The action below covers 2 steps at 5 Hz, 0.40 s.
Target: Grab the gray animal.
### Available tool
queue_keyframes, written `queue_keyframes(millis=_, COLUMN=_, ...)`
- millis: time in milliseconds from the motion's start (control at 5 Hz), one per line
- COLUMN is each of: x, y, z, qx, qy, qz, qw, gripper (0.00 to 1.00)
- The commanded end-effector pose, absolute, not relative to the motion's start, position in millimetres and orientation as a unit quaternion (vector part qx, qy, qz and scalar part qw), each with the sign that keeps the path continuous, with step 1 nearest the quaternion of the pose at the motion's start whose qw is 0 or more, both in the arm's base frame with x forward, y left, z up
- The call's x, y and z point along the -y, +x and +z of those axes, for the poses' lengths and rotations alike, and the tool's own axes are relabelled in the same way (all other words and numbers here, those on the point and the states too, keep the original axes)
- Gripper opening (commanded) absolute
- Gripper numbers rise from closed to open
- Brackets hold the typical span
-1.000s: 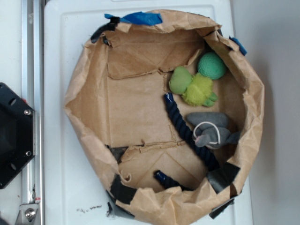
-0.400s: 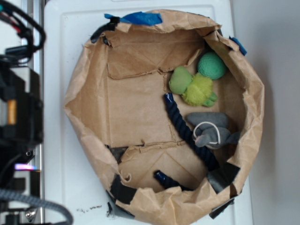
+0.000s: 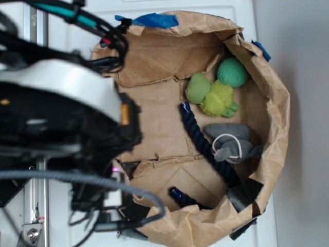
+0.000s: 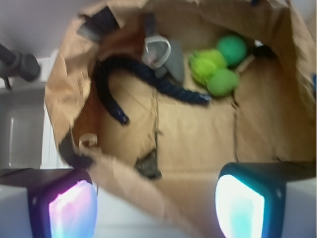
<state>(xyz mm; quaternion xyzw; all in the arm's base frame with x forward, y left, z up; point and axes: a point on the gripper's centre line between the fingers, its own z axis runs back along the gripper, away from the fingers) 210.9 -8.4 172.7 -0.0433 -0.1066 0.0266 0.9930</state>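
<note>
Gripper (image 4: 156,206) at the near bag (image 4: 64,84) rim, fingers spread apart, holding nothing. Gray animal (image 4: 166,57) lies well beyond it at the far wall, touching the rope (image 4: 148,79), beside the green plush (image 4: 210,67). Soft gray body, white cord loop on top.

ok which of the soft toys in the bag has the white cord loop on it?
The gray animal, lying against the dark rope. The lime-green plush and green ball beside it have no cord.
</note>
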Motion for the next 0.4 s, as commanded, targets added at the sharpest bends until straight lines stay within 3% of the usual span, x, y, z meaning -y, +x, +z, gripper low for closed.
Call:
queue_keyframes(millis=0, x=0, y=251, z=185, qx=0.147, qy=-0.068, qz=0.054, qw=0.985, gripper=1.00)
queue_keyframes(millis=200, x=-8, y=262, z=170, qx=0.148, qy=-0.063, qz=0.052, qw=0.986, gripper=1.00)
